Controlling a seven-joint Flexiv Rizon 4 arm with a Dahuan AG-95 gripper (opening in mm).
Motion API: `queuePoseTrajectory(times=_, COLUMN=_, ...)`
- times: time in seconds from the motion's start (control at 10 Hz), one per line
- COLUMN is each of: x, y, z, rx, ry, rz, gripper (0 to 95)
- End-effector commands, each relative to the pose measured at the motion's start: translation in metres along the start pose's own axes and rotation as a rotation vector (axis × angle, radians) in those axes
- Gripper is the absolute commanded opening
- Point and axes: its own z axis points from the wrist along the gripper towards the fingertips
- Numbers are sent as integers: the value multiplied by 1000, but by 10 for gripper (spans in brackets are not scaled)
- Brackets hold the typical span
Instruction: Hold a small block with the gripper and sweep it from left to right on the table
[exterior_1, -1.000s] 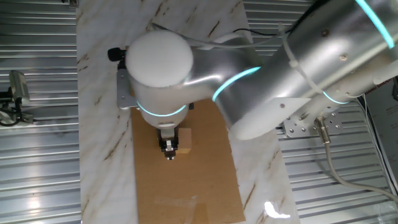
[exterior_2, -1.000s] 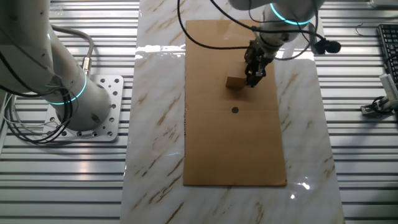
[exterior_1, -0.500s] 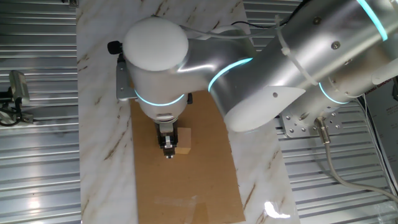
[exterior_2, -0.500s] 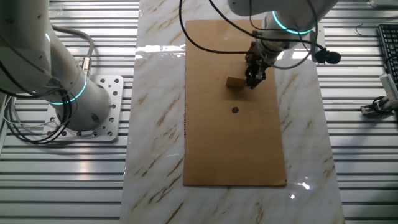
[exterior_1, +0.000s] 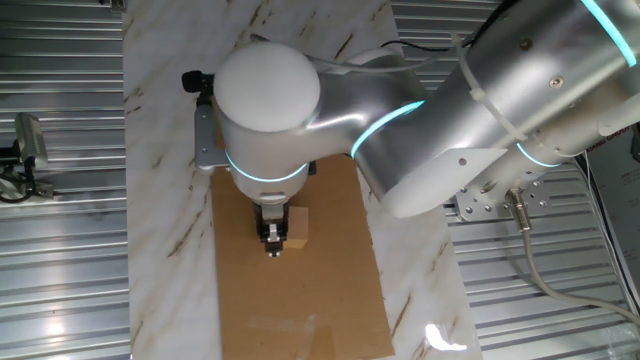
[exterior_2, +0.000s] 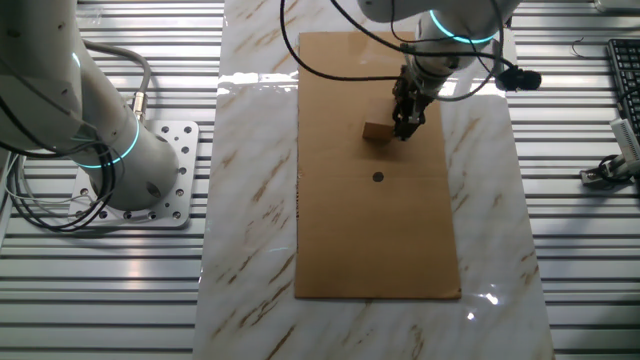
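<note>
My gripper (exterior_1: 273, 240) points down at the brown board (exterior_2: 378, 230), touching the small block (exterior_1: 294, 227) beside it; I cannot tell whether my fingers are parted. The other fixed view shows a dark dot (exterior_2: 377, 178) that my arm hides in the first. The board lies on the table (exterior_2: 250, 200), with ribbed grey metal flooring (exterior_1: 60, 250) around.

Block (exterior_2: 377, 132) on board (exterior_2: 375, 230) (beside pincer (exterior_2: 406, 133))

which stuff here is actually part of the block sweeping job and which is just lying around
Part of the job:
small block, on the brown board
gripper, tips down right beside the block
table, the marble top under the board

Just lying about:
black cable looping over the board's far end
dark dot on the board
keyboard at the edge
perforated base plate
</note>
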Motion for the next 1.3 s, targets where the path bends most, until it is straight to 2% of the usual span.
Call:
queuePoseTrajectory(times=0.1, x=-2, y=-1, z=27, rx=-89, ry=101, rz=-23, gripper=570)
queuePoseTrajectory(times=0.2, x=-2, y=-1, z=27, rx=-86, ry=96, rz=-18, gripper=570)
queuePoseTrajectory(times=0.3, x=-2, y=-1, z=27, rx=-39, ry=91, rz=-46, gripper=760)
queuePoseTrajectory(times=0.4, x=-2, y=-1, z=27, rx=-45, ry=103, rz=-47, gripper=950)
queuePoseTrajectory(times=0.5, x=-2, y=-1, z=26, rx=-8, ry=222, rz=-55, gripper=950)
queuePoseTrajectory(times=0.6, x=-2, y=-1, z=22, rx=7, ry=228, rz=-51, gripper=950)
queuePoseTrajectory(times=0.7, x=-3, y=0, z=20, rx=3, ry=224, rz=-40, gripper=950)
queuePoseTrajectory(times=0.8, x=-4, y=0, z=19, rx=46, ry=221, rz=-48, gripper=950)
queuePoseTrajectory(times=0.9, x=-4, y=0, z=18, rx=49, ry=214, rz=-45, gripper=950)
queuePoseTrajectory(times=1.1, x=-4, y=1, z=14, rx=79, ry=206, rz=-50, gripper=950)
queuePoseTrajectory(times=1.2, x=-5, y=2, z=10, rx=90, ry=206, rz=-49, gripper=950)
queuePoseTrajectory(times=1.3, x=-7, y=5, z=3, rx=115, ry=207, rz=-62, gripper=950)
